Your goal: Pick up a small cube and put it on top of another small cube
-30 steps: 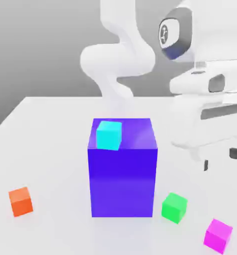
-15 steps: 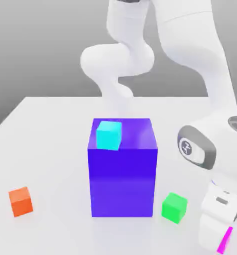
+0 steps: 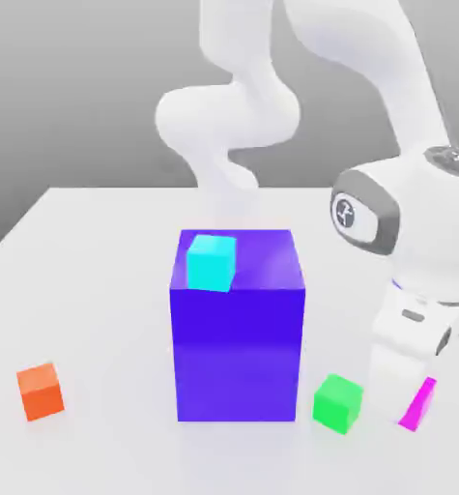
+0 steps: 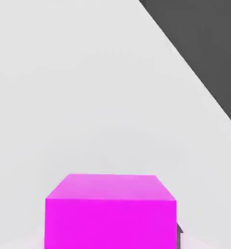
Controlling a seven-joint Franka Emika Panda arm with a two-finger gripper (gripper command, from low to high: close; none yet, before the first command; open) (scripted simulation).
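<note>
The pincer (image 3: 414,392) is at the exterior view's right, low and near the front of the white tabletop (image 3: 98,290), under the arm's (image 3: 407,116) white hand. It is clamped on the pink cube (image 3: 418,402). In the exterior view, a narrow pink sliver of the cube shows beside the hand. This sliver leans, with its upper end toward the exterior view's right and its lower end toward the left, but the cube looks upright and not tilted. Whether it touches the tabletop, I cannot tell. A cube has equal sides, so it has no long axis.

In the hand view the pink cube (image 4: 111,211) is very close to the camera. Its top face and one side face are visible, and a dark finger (image 4: 179,235) is just beside one edge. Behind it lies the pale tabletop (image 4: 88,87).

The green cube (image 3: 337,403) sits on the tabletop just beside the pink one, toward the exterior view's left. Next to it stands the big blue block (image 3: 238,338), with a cyan cube (image 3: 212,262) on its top. The orange cube (image 3: 41,391) is well apart, at the exterior view's left.
</note>
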